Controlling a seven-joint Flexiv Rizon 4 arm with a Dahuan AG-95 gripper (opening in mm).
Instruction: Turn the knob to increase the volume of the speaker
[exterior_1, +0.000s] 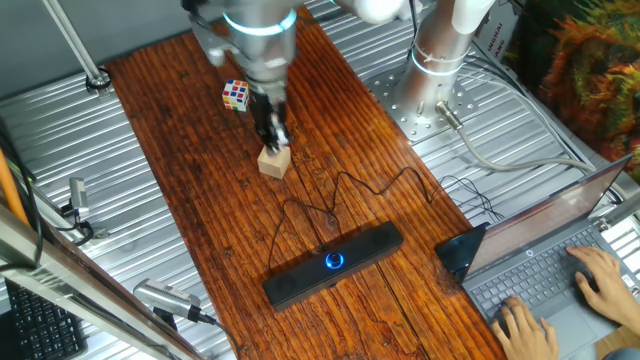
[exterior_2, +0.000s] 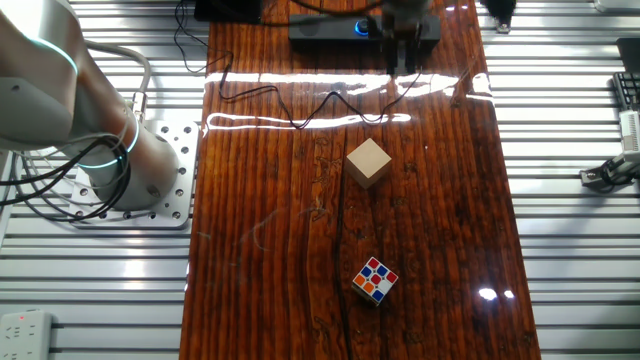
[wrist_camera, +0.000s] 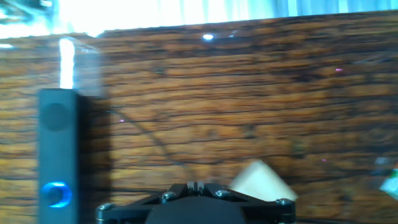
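The knob (exterior_1: 333, 262) glows blue at the middle of the speaker (exterior_1: 333, 264), which lies lengthwise across the desk's (exterior_1: 200, 180) near end. The gripper (exterior_1: 271, 135) hangs well apart, farther up the desk above a wooden block (exterior_1: 274, 162); its jaws are clenched.

Speaker (exterior_1: 333, 265): black, w/ knob (exterior_1: 333, 262) glowing blue at its centre. Table (exterior_2: 260, 250): dark red-brown wood, striped grain, glare streaks. Block (exterior_1: 274, 162) well below the fingers (exterior_1: 280, 136): pale tan wood. Puzzle cube (exterior_1: 236, 94) beyond it: white, red, blue, orange squares. Fingers black. Cable (exterior_1: 330, 205): thin, black. Laptop (exterior_1: 560, 265): grey keys.
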